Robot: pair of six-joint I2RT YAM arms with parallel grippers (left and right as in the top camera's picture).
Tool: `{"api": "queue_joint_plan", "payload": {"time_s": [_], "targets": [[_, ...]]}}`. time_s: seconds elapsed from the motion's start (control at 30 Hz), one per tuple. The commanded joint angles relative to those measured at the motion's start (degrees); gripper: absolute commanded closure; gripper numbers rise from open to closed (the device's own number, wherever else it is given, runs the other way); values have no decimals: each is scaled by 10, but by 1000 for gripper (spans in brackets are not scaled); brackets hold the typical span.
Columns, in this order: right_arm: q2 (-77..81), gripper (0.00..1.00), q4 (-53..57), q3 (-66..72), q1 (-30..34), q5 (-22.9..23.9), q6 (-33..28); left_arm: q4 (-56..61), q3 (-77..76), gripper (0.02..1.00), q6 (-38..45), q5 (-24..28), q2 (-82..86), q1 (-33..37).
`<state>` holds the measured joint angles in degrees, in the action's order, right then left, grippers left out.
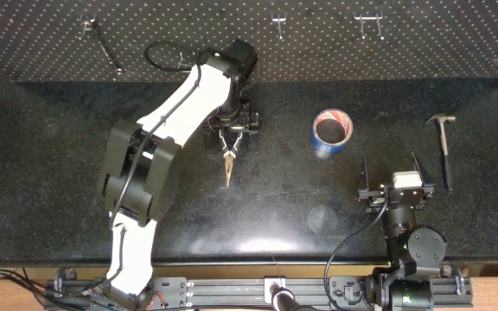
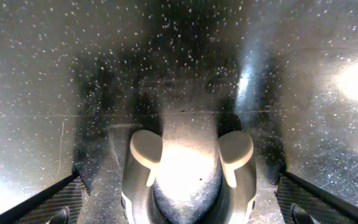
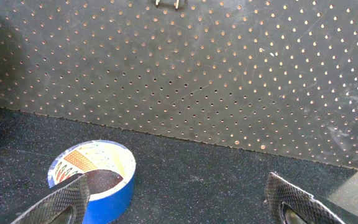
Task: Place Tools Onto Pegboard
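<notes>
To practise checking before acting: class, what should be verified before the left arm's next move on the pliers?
1. Left gripper open: ok.
2. Cream-handled metal pliers lie between its fingers, handles centred: ok.
3. Fingers low enough to grip: cannot tell.
4. Metal double hook on the perforated pegboard free: ok.
5. Right gripper stands clear, near the blue tape roll: ok.

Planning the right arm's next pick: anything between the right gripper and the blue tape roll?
Nothing visible. Only bare tabletop lies between the open right gripper and the blue tape roll, which lies flat short of the pegboard. The hammer lies off to the gripper's other side.
</notes>
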<state>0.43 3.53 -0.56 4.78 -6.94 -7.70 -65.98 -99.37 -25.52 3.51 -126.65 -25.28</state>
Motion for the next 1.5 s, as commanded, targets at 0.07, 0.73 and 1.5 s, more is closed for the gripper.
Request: {"api": "queue_joint_plan", "payload": {"time_s": [0.07,0.73,1.5], "targets": [[-4,73,1,3,0,1,-3,1,-7,25,5,10,-14,1],[-4,73,1,3,0,1,-3,4,-7,364,-16,17,-31,-3],[-4,71,1,3,0,1,-3,2,-7,987,-16,-10,91,-17]]}}
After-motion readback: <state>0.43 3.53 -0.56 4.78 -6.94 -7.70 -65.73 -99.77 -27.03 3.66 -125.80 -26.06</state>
